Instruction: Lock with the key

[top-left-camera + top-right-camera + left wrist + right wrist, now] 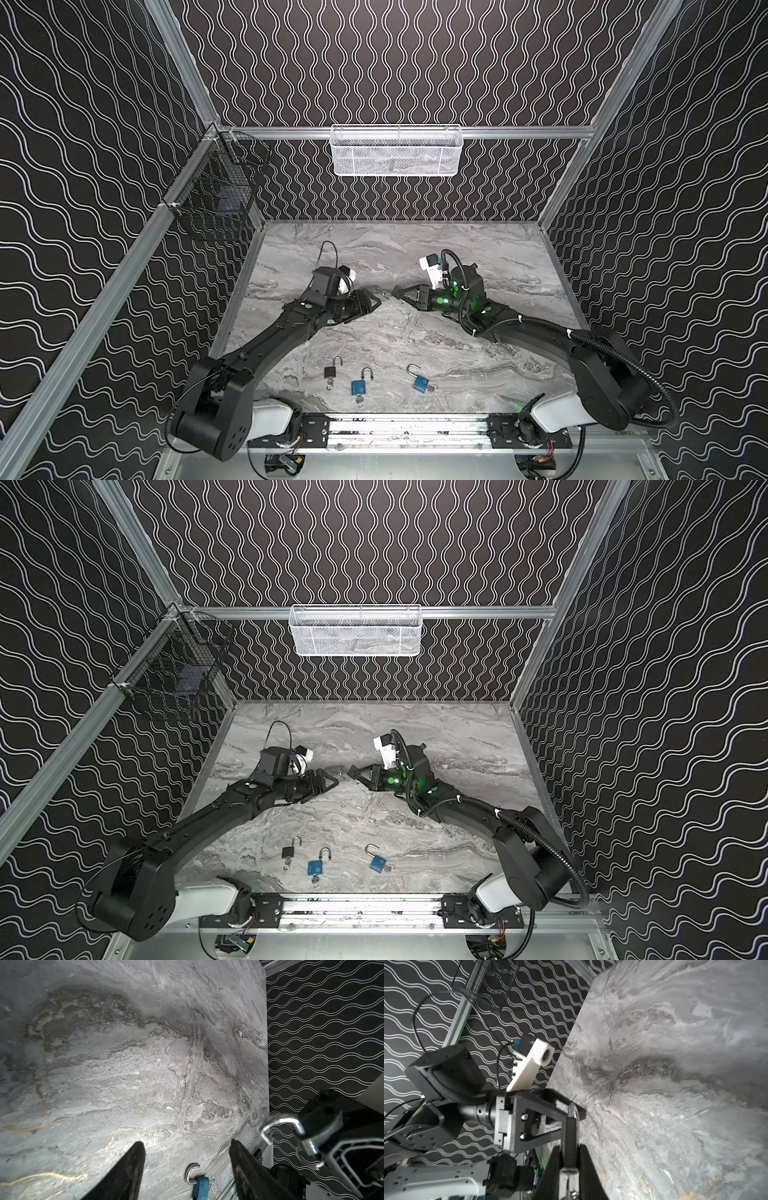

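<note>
Though clamped in the right gripper, the black padlock points its shackle lengthwise at the left gripper, jaws apart, just beside that shackle.

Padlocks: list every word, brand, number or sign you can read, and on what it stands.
No text is readable.
Middle blue padlock: round white mark, too small to read.
Rightmost blue padlock: nothing legible.
Black padlock on the table: nothing shows.
Held padlock, in the right hand: nothing shows.
</note>
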Controlling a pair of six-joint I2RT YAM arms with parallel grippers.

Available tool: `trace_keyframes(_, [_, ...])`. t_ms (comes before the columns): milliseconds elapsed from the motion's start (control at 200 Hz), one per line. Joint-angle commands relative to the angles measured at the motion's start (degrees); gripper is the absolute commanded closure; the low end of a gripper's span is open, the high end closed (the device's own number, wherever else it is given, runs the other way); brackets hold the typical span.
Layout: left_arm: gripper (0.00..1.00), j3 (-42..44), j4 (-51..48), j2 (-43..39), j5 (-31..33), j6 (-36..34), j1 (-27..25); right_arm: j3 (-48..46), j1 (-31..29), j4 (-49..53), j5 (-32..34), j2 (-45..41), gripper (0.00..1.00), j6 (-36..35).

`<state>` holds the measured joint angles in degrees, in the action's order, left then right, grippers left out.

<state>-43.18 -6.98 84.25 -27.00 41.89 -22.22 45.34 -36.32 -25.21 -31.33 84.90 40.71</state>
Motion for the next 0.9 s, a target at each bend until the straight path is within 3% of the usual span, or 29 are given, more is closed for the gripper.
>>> trace_keyframes(0, [0.32,-0.76,4.15,1.28,1.87,0.06,-0.71,0.54,0.12,-0.91,-2.35,-0.07,1.00,1.89])
trace_keyframes(190, [0.36,-1.14,6.37,3.34,0.61,1.04,-1.07,0.97,0.19,-3.82,-3.69,1.38,1.00,3.67])
trace_keyframes(686, [0.37,-1.90,6.95,-1.36,-1.12,2.55,-1.07,0.27,0.38,-5.37,-3.69,6.28,1.00,4.20])
trace_keyframes(891, [0.38,-1.84,8.32,1.51,-0.93,2.54,-0.74,-0.33,0.41,-5.87,-4.60,5.54,1.00,3.95])
